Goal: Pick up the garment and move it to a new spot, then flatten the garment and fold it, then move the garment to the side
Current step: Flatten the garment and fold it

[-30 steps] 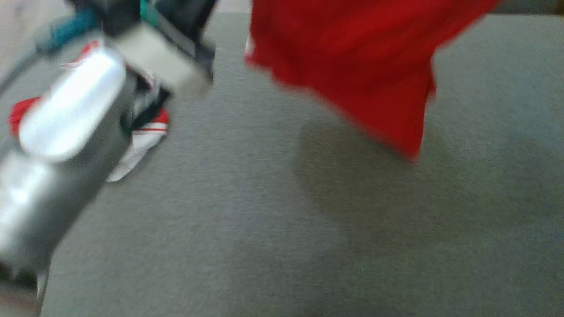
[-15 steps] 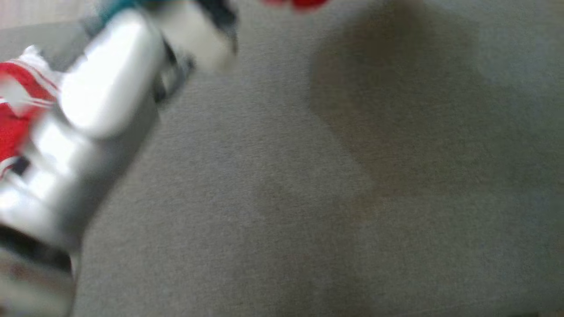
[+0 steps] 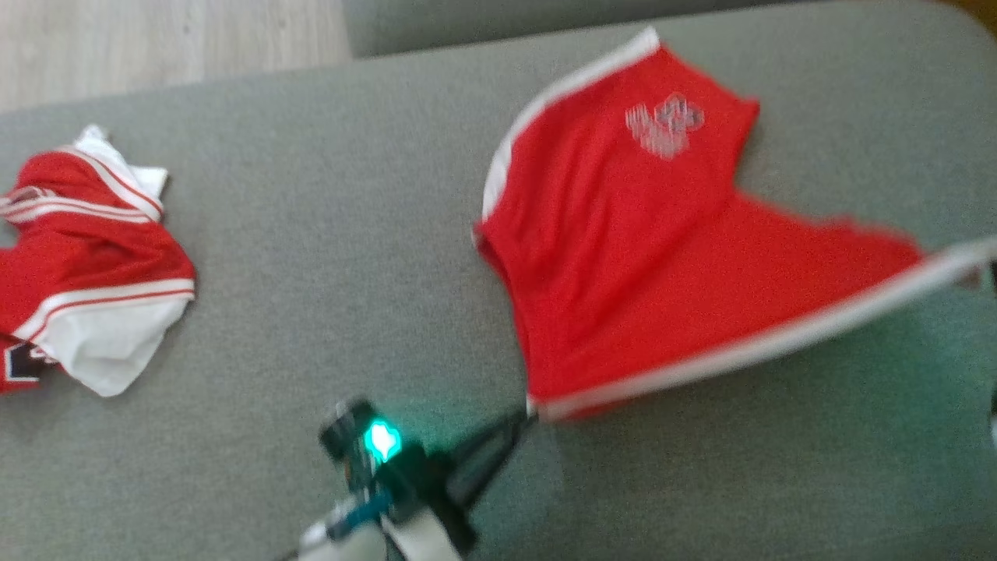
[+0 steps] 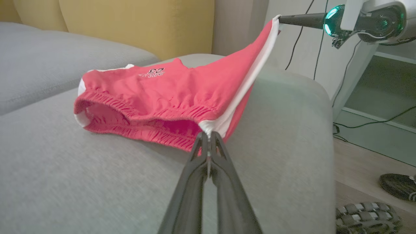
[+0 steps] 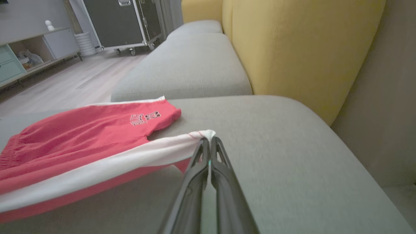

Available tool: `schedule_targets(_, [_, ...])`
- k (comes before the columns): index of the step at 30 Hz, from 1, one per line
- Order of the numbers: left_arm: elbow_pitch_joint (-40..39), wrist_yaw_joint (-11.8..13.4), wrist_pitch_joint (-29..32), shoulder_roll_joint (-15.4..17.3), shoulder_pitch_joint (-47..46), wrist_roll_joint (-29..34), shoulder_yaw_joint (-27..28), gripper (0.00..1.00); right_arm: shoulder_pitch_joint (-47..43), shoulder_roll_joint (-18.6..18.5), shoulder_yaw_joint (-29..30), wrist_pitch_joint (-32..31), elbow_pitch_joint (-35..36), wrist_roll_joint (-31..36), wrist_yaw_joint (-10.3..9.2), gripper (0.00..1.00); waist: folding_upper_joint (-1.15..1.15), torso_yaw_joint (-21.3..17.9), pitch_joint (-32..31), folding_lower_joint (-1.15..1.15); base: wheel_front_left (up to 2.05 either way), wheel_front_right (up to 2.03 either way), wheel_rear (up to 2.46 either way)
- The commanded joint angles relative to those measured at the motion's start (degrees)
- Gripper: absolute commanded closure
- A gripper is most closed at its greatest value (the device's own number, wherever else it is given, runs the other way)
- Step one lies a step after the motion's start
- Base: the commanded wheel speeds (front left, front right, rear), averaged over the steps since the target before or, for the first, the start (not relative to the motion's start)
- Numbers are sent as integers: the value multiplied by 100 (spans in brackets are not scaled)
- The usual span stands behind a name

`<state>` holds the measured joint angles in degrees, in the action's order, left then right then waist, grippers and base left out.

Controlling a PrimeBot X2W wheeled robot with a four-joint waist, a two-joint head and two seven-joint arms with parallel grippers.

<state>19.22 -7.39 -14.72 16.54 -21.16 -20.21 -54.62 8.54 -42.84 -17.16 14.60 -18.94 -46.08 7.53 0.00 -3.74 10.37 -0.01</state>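
In the head view, the red shorts [image 3: 623,265] lie spread on the right half of the grey sofa seat [image 3: 327,257], printed leg farthest from the robot. The edge with the white side stripe [image 3: 748,343] is lifted and drawn out in a line. The left gripper [image 3: 523,417] reaches up from the bottom edge, its tips meeting the near end of that stripe. A second red and white garment [image 3: 86,280] sits crumpled, well apart at the seat's left end.

In the left wrist view, the left gripper's fingers are pressed together on the waistband corner where the stripe begins. The open elastic waist faces the camera, and most of the shorts rest on the seat. At the upper right, the right gripper [image 4: 280,19] holds the stripe's far end raised. Slippers [image 4: 367,211] lie on the floor.

In the right wrist view, the right gripper's fingers pinch the white hem corner just above the seat, with yellow back cushions [image 5: 305,48] beyond.
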Motion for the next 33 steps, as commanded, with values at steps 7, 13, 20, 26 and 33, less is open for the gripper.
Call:
schedule_targets(7, [-393,28,-28,213,600,-69,-12,100,-1749,-180,1417,-487,1207,232,-4,100,0,181,-400,1,0,0,0])
schedule_targets(13, [-713,18,-28,-43,422,-487,237,100,-2075,144,2625,-1328,2151,772,-4,100,0,535,-262,1,0,0,0])
schedule_targets(20, [-548,-2,-25,-622,-371,-1200,532,100,-1122,157,2647,-2223,2264,1143,-4,100,0,932,158,1,0,0,0])
schedule_targets(26, [-119,-7,164,-858,-1029,-1637,590,100,152,-261,1958,-2809,1847,1198,-4,100,0,1162,622,1,0,0,0])
schedule_targets(33, [286,-9,283,-1043,-1555,-2109,408,100,1550,-737,865,-3109,1017,1148,-4,100,0,1474,1021,1,0,0,0])
